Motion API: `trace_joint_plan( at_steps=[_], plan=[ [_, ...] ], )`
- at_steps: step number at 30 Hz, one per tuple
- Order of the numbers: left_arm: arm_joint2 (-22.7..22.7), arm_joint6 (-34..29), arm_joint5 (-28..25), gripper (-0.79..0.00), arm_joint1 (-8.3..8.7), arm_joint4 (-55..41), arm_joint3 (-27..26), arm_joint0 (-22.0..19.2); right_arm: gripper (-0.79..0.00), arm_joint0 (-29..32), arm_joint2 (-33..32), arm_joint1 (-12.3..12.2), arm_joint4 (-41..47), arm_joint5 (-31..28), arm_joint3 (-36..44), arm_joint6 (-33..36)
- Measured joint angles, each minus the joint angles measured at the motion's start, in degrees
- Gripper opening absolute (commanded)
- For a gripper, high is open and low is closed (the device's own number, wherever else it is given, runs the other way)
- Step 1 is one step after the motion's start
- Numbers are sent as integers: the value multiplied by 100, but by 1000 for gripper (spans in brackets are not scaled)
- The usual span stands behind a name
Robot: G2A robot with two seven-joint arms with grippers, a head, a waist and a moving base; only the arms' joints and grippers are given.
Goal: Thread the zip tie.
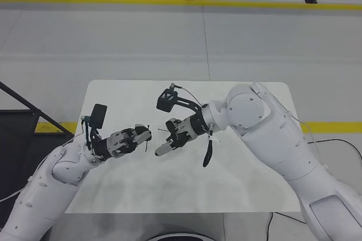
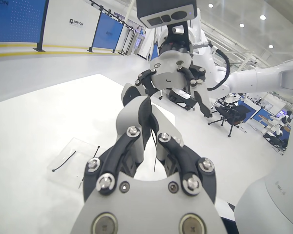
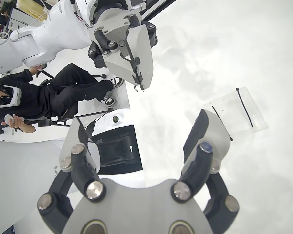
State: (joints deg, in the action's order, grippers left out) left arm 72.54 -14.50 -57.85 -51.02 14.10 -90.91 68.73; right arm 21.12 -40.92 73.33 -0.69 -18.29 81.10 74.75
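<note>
Seen from above, both arms are bending inward at the elbows, bringing the two grippers close together, tip toward tip, but not touching. The left gripper (image 1: 142, 134) is pointing at the right one, its fingers (image 2: 131, 113) pressing together and pinching a thin zip tie (image 2: 155, 157). The right gripper (image 1: 168, 143) is holding its two fingers (image 3: 210, 132) spread wide apart, gripping nothing, and is angling toward the left gripper.

The table (image 1: 241, 181) is white and flat, with round corners. A clear tray (image 3: 257, 119) lies flat on it. Two thin black zip ties (image 3: 244, 108) lie in the tray (one straight, well inside, the other slanting out past its edge). Under the table is a pale grey floor (image 1: 108, 42).
</note>
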Motion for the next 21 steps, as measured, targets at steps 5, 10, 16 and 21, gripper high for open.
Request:
trace_joint_plan(
  at_steps=[5, 10, 16, 21],
  plan=[
    [-1, -3, 1, -785, 1, 0, 0, -1, 0, 1, 1, 0, 0, 1, 0, 0],
    [1, 19, 38, -785, -4, -2, -18, 8, 0, 82, 6, -3, -57, -7, 40, -112],
    [-6, 536, 137, -785, -88, -119, 17, 41, -135, 479, -71, -44, -285, -341, 82, -761],
    [-181, 941, 5, -785, -200, -122, 246, -62, -317, 753, -148, -61, -474, -566, 107, -1341]
  ],
)
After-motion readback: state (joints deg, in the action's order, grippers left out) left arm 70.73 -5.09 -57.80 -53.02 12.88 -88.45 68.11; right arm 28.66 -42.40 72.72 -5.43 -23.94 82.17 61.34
